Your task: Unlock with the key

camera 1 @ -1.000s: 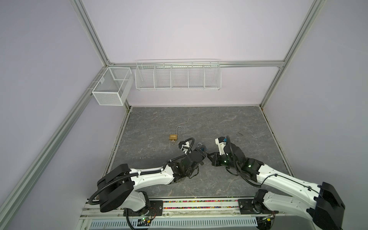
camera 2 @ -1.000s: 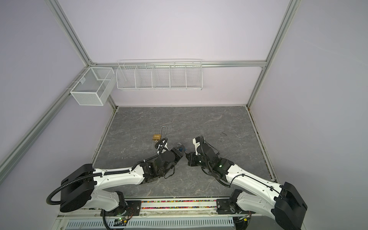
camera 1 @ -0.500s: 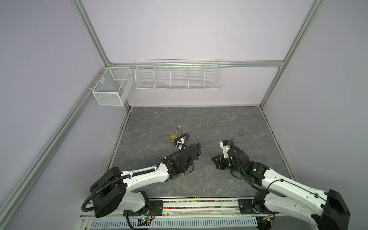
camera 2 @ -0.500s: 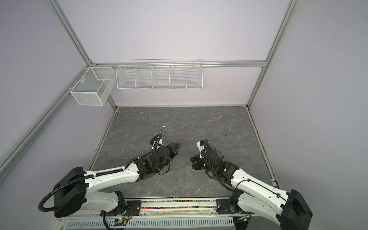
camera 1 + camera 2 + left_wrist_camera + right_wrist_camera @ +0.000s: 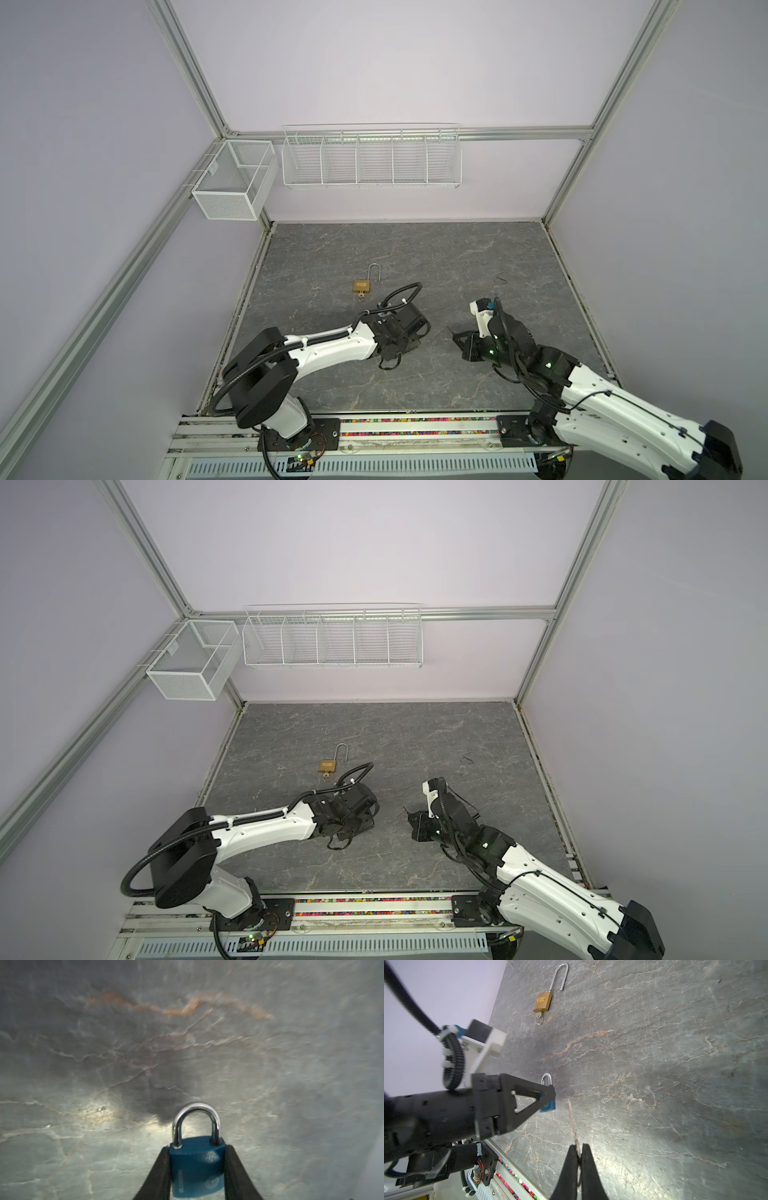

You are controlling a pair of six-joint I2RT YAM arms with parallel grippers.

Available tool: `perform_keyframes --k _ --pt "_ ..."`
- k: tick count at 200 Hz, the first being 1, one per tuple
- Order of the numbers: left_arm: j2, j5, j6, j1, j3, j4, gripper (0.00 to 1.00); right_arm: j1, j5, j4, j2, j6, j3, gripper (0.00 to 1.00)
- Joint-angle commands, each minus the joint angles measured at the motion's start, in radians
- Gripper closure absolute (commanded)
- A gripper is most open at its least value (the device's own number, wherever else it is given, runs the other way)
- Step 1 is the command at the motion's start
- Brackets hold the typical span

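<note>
Left wrist view is showing you the left gripper clamping the blue padlock by the sides of its body. The steel shackle is sitting in both holes and pointing away from the fingers. Your right gripper is pinching the key between closed fingers, blade sticking out forward. In the right wrist view the blade tip is sitting near the blue padlock's body but apart from it, with the bench showing between. Both are hanging over the front half of the bench, about midway between its side edges.

Toward the left edge, beyond the left arm, a brass padlock is lying flat with its shackle swung open and a second key on a ring sitting in its keyhole. The left arm's cable loop is arching just beside it. A small dark mark is lying toward the right edge.

You are looking at two padlocks, two keys and two baskets: a long wire rack on the back wall and a mesh box at the back left corner.

The bench is showing dark grey stone patterning with pale and rust veins. Lilac walls and aluminium frame rails are enclosing it.
</note>
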Motion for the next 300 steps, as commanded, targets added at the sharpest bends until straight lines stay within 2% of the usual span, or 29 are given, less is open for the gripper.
perform_keyframes --k 1,26,67,93,128,163,180,206,230,253,260,300 --pt "0.074 0.090 0.063 0.007 0.092 -0.165 1.00 -0.007 -0.008 -0.011 -0.034 -0.008 -0.039 0.94" --pt "0.146 0.099 0.087 0.007 0.153 -0.241 1.00 -0.015 -0.008 -0.009 -0.069 0.000 -0.063 0.94" --pt "0.230 0.163 0.116 0.014 0.179 -0.254 1.00 -0.047 -0.009 -0.053 -0.134 -0.018 -0.074 0.94" --pt "0.266 0.184 0.128 0.016 0.196 -0.255 0.93 -0.090 -0.037 -0.078 -0.159 -0.038 -0.070 0.94" --pt "0.295 0.214 0.146 0.016 0.213 -0.273 0.64 -0.144 -0.090 -0.081 -0.167 -0.051 -0.072 0.94" --pt "0.286 0.197 0.164 0.015 0.234 -0.315 0.37 -0.163 -0.106 -0.080 -0.166 -0.057 -0.070 0.94" --pt "0.270 0.181 0.167 0.015 0.241 -0.328 0.29 -0.169 -0.112 -0.075 -0.162 -0.057 -0.070 0.94" --pt "0.264 0.176 0.165 0.007 0.242 -0.345 0.29 -0.173 -0.117 -0.069 -0.161 -0.056 -0.073 0.94" --pt "0.289 0.180 0.181 0.007 0.264 -0.337 0.35 -0.176 -0.122 -0.062 -0.162 -0.054 -0.081 0.94" --pt "0.321 0.179 0.181 0.004 0.303 -0.355 0.36 -0.178 -0.124 -0.068 -0.166 -0.057 -0.079 0.94" --pt "0.328 0.179 0.216 0.004 0.314 -0.357 0.36 -0.179 -0.122 -0.067 -0.170 -0.057 -0.081 0.94" --pt "0.380 0.168 0.205 -0.011 0.377 -0.415 0.40 -0.187 -0.125 -0.071 -0.177 -0.060 -0.082 0.94"
